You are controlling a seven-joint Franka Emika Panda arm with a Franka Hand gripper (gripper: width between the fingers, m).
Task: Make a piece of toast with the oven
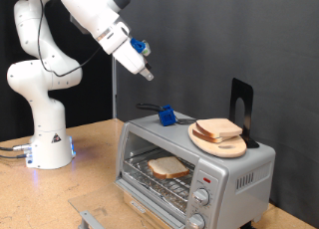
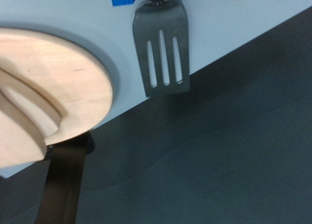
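the gripper hangs in free air above the oven, well clear of its top, towards the exterior view's left of the things resting there; whether its fingers are apart or together cannot be told, since they are small in the exterior view and do not show in the wrist view. the oven sits near the table's edge at the exterior view's bottom right, its door dropped open and partly cut off by the frame. inside, on the wire rack, lies one piece of toast, flat and pale with a tan crust. on the oven's top a round wooden plate carries two stacked slices of bread, and the plate's rim reaches close to the top's right edge. behind the plate a black stand rises upright. left of the plate lies a dark slotted spatula with a blue holder on it; the wrist view shows its blade reaching past the top's edge, over dark ground, and the plate only in part.
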